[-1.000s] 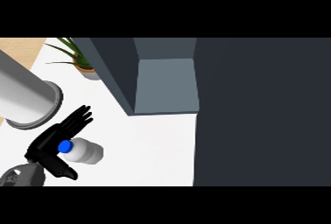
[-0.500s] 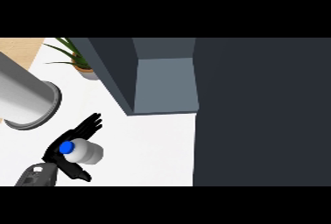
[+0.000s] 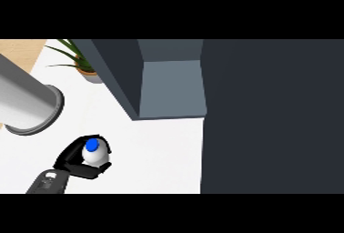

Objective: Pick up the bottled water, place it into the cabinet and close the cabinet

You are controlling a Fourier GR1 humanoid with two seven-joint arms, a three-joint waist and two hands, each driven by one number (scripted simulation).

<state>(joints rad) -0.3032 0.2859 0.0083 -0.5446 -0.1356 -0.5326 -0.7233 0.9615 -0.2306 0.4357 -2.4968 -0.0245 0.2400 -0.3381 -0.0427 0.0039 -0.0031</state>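
In the lower left of the frame, the bottled water [image 3: 94,154] is seen from above on the white table [image 3: 161,154], its blue cap towards the upper left and its pale body below it. The left hand [image 3: 75,160] is curled round the bottle: black fingers are wrapped along its left side and over its top, and the thumb is closed under its lower edge, so that the bottle is pinched between them. The grey forearm enters from the lower left corner. The cabinet [image 3: 171,86] is shown in the upper middle of the frame as a dark grey box with a lighter grey inner face, well apart from the bottle. A large grey cylinder [image 3: 27,107] lies at the left edge, and a potted plant [image 3: 84,68] stands near the upper left. The right hand is not shown anywhere.
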